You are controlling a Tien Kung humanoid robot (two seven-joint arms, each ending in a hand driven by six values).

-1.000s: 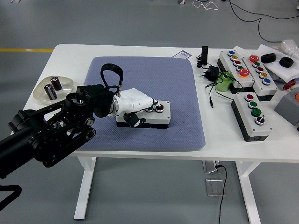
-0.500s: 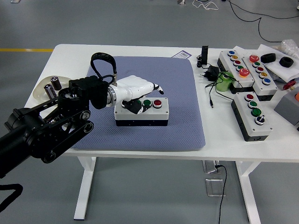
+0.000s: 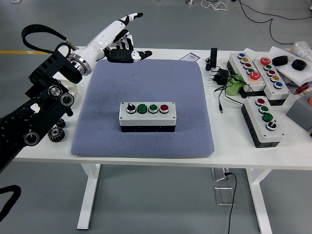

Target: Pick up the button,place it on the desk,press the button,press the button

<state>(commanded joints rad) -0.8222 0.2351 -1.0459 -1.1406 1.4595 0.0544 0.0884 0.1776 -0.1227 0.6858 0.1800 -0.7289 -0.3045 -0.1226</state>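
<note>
Left hand point(image 3: 118, 36) is raised high over the far left corner of the blue-grey mat point(image 3: 146, 141), thumb and index extended, the other fingers curled in, index pointing up and right, holding nothing. Black left arm point(image 3: 39, 112) comes in from the lower left edge, with a black cable loop point(image 3: 41, 33) arching above the wrist. Right arm not in frame.

Button box point(image 3: 147, 117), white top on a black base, sits flat on the mat roughly at its centre, long side parallel to the near table edge. On its top, in a row from left to right: black rotary knob point(image 3: 130, 107), green button point(image 3: 142, 108), smaller green button point(image 3: 153, 107), red button point(image 3: 164, 108). Nothing touches the box; the hand is well apart from it, up and to the left.

The mat lies on the white table point(image 3: 234, 146). Two small dark gears point(image 3: 57, 132) sit on the table just beside the mat's left edge, partly behind the arm.

On the right part of the table, off the mat: three more button boxes, one nearer point(image 3: 263, 119) and two farther back point(image 3: 247, 68) point(image 3: 272, 73), all with coloured buttons. Between them and the mat: a black power adapter point(image 3: 220, 75) with its cable, a green object point(image 3: 235, 85), and a small upright black device point(image 3: 213, 54).
</note>
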